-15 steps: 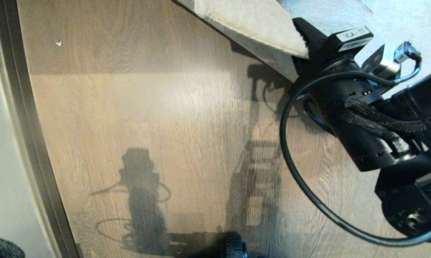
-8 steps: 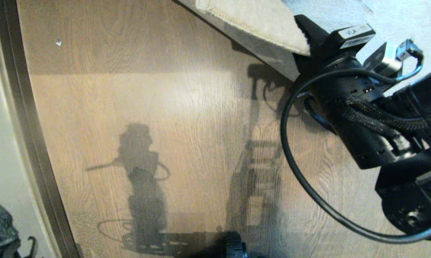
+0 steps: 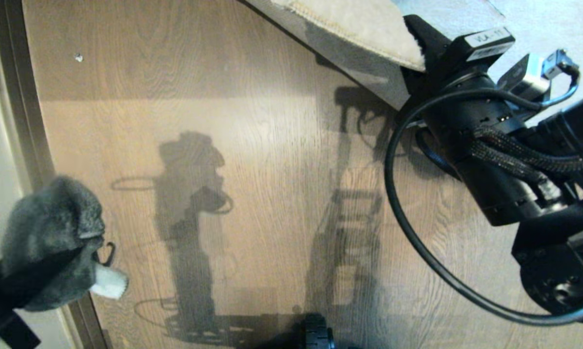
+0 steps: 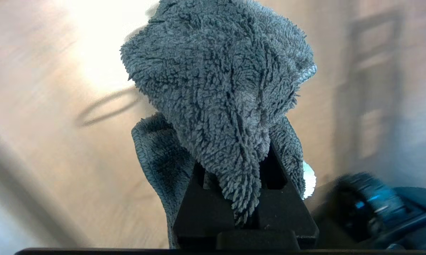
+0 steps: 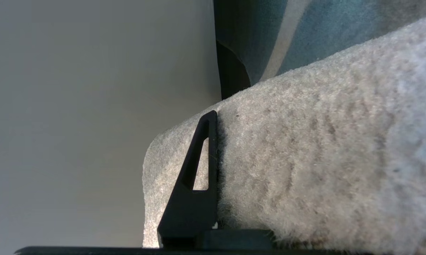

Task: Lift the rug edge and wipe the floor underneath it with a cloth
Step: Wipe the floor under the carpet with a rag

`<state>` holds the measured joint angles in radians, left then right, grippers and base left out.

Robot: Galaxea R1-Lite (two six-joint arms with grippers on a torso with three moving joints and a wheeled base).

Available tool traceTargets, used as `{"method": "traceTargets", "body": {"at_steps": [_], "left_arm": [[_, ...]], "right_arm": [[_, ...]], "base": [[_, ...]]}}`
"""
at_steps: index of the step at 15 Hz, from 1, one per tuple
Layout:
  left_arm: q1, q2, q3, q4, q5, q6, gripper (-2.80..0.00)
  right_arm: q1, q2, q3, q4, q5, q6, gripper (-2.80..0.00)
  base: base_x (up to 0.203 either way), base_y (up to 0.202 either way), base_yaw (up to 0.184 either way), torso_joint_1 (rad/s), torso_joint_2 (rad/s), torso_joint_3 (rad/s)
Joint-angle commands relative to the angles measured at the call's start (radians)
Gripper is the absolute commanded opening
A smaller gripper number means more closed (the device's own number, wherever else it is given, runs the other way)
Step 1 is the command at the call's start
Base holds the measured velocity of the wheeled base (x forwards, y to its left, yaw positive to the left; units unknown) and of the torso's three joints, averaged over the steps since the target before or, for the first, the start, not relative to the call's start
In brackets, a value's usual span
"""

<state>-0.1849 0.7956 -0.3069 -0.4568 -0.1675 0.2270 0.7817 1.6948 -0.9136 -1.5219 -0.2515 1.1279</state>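
Left claw [image 4: 246,198] around cloth [image 4: 220,88], seemingly airborne.

Dim, hard arm shadows on floor [image 3: 252,126]; left-wrist background blurred.

Place: a furnished indoor room, likely domestic.
Flooring: warm brown wood-grain planks of the floor [image 3: 252,121] are seen.
Covering: a pale low-pile rug [image 3: 538,24] is laid over them, its cream underside shown.
Boundary: a dark metal strip [image 3: 24,111] is seen beside a pale surface.
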Motion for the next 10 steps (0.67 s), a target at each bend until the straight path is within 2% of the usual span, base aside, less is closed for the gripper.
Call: {"method": "traceTargets", "body": {"at_steps": [1, 4, 7, 9, 10], "left_arm": [[-0.108, 0.164, -0.020, -0.063, 0.021, -0.003, -2.80], [-0.301, 0.324, -0.069, -0.155, 0.121, -0.037, -2.80], [-0.521, 0.533, -0.150, -0.323, 0.316, -0.109, -2.80], [-0.625, 0.647, -0.190, -0.419, 0.419, -0.144, -2.80], [-0.654, 0.703, -0.203, -0.463, 0.453, -0.154, -2.80]], "right_arm": [[0.001, -0.006, -0.001, -0.044, -0.002, 0.006, -2.80], [0.001, -0.002, -0.001, -0.044, -0.002, 0.005, -2.80], [-0.001, 0.003, -0.013, -0.044, -0.002, 0.006, -2.80], [-0.004, 0.005, -0.014, -0.044, -0.002, 0.006, -2.80], [-0.006, 0.006, -0.013, -0.044, -0.002, 0.007, -2.80]], "base": [[0.000, 0.000, 0.000, 0.000, 0.00, 0.000], [0.000, 0.000, 0.000, 0.000, 0.00, 0.000], [0.000, 0.000, 0.000, 0.000, 0.00, 0.000], [0.000, 0.000, 0.000, 0.000, 0.00, 0.000], [0.000, 0.000, 0.000, 0.000, 0.00, 0.000]]}}
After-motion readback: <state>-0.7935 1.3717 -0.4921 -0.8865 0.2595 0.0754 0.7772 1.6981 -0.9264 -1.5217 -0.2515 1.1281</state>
